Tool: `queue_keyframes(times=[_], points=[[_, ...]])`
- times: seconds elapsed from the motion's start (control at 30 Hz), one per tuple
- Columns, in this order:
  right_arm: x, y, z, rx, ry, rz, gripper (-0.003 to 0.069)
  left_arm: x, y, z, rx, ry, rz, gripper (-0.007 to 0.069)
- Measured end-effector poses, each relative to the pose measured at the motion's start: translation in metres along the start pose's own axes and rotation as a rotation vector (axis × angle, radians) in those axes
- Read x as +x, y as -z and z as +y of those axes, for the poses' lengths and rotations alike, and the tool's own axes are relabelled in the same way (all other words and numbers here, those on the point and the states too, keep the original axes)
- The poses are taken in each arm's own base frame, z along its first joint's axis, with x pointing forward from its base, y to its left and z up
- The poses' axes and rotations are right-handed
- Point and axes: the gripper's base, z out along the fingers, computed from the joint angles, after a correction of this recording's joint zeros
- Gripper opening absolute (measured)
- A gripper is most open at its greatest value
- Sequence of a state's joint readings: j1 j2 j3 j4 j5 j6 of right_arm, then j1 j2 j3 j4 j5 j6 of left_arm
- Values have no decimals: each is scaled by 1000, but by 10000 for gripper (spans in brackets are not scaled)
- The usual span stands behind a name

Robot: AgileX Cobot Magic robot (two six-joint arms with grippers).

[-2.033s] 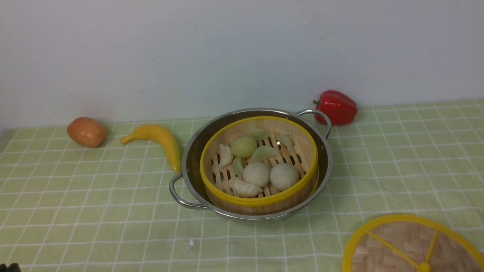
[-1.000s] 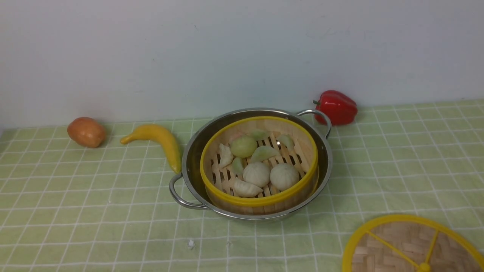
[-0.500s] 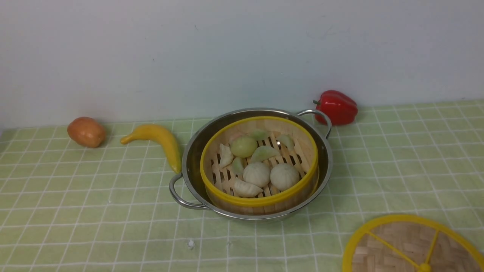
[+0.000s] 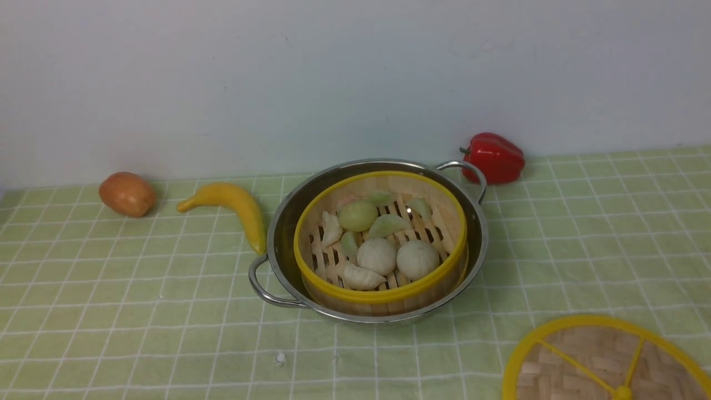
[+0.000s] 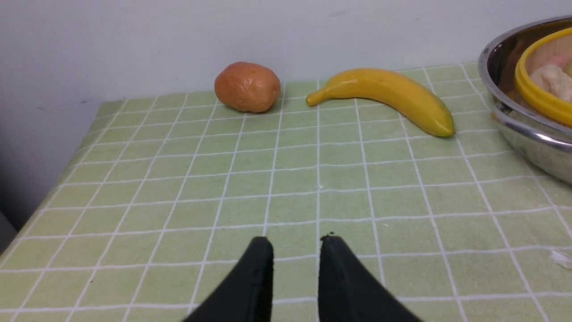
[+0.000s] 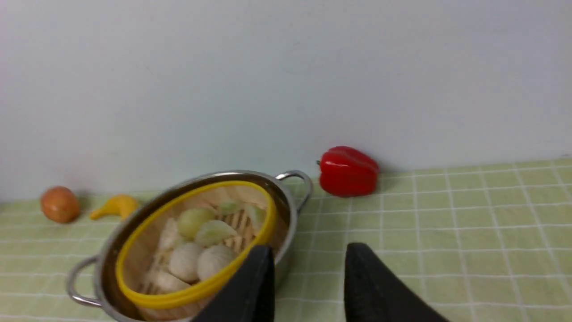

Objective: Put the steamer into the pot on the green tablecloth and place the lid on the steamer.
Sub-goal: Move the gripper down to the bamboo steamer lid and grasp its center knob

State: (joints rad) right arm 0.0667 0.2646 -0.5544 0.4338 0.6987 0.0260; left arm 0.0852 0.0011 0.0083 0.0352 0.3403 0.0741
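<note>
Steamer (image 4: 383, 294), a yellow-rimmed bamboo basket of dumplings, sits inside the steel pot (image 4: 279, 233) at the centre of the front view, on the green tablecloth (image 4: 139, 289) covering the tabletop. That half of the task looks done. The lid (image 4: 583, 361) lies flat on the cloth at the lower right of that frame, well apart from the pot and cut off by the edge, so covering the steamer is the step in hand. Neither arm shows in the front view. The left wrist view shows the left fingers (image 5: 254, 273) parted by a narrow gap, holding nothing, above bare cloth, with a potato (image 5: 247, 86) and a banana (image 5: 389, 99) beyond. The right wrist view shows the right fingers (image 6: 254, 281) parted wider, also empty, facing the pot and a red pepper (image 6: 348, 172); the lid is out of its sight. Next, the right arm likely must reach the lid, grip its rim or knob, and centre it over the steamer.
</note>
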Motion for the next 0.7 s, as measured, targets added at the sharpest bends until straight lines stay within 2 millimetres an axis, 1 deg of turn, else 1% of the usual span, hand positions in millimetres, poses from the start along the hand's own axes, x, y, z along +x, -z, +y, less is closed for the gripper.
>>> queue_keyframes(times=[0.03, 0.1, 0.17, 0.27, 0.33, 0.4, 0.47, 0.5, 0.53, 0.57, 0.63, 0.67, 0.7], points=[[0, -4, 1, -17, -38, 17, 242, 0, 0, 0, 0, 0, 0, 149], [0, -9, 1, -23, -56, 41, 242, 0, 0, 0, 0, 0, 0, 156], [3, -18, -1, -5, -20, 130, 242, 0, 0, 0, 0, 0, 0, 160], [8, -29, -5, 38, 73, 300, 242, 0, 0, 0, 0, 0, 0, 160], [11, -37, -10, 75, 142, 443, 242, 0, 0, 0, 0, 0, 0, 167], [11, -51, -18, 115, 250, 589, 242, 0, 0, 0, 0, 0, 0, 170], [9, -61, -22, 118, 315, 646, 242, 0, 0, 0, 0, 0, 0, 172], [8, -61, -22, 116, 323, 646, 242, 0, 0, 0, 0, 0, 0, 174], [8, -73, -24, 105, 351, 699, 242, 0, 0, 0, 0, 0, 0, 179], [8, -74, -24, 102, 352, 703, 242, 0, 0, 0, 0, 0, 0, 179], [11, -92, -25, 62, 318, 789, 242, 0, 0, 0, 0, 0, 0, 181], [11, -93, -26, 62, 315, 799, 242, 0, 0, 0, 0, 0, 0, 181], [16, -106, -28, 35, 286, 877, 242, 0, 0, 0, 0, 0, 0, 181]])
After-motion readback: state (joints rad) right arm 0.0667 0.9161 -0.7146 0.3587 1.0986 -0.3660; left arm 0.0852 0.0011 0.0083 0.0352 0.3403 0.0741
